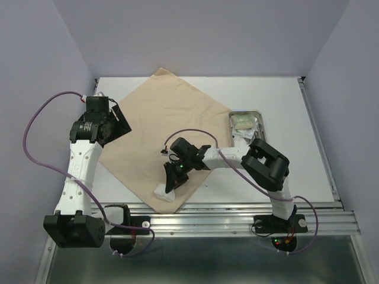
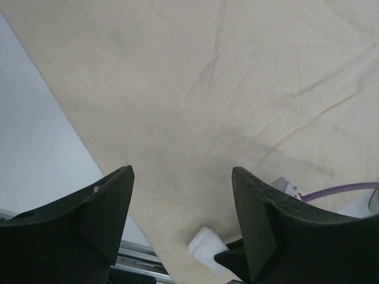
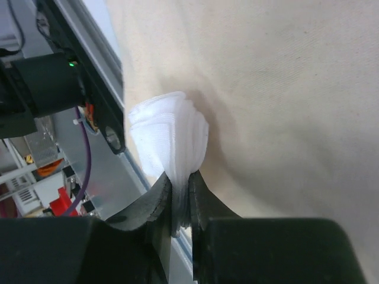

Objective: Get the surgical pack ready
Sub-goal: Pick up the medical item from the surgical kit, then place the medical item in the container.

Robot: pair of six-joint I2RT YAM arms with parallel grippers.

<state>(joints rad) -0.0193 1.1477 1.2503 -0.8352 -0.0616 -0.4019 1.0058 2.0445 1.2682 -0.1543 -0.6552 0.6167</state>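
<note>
White-and-black right arm (image 1: 228,158) folded inward, white-and-black left arm (image 1: 79,171) stretched forward along its side.
Over on the left, the black two-finger left gripper (image 2: 182,177) tilts downward, jaws well apart and gripping nothing. The right arm bends at the elbow towards the middle, and its black right gripper (image 3: 180,180) is pinched tight on a stack of white gauze pads (image 3: 169,133).

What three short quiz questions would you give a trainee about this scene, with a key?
1. True or false: the right gripper is shut on the gauze pads.
2. The steel tray lies: A) beside the beige cloth's right corner; B) on its middle; C) under the gauze pads.
3. What lies below the open left gripper?
Key: 1 true; 2 A; 3 the beige cloth.
</note>
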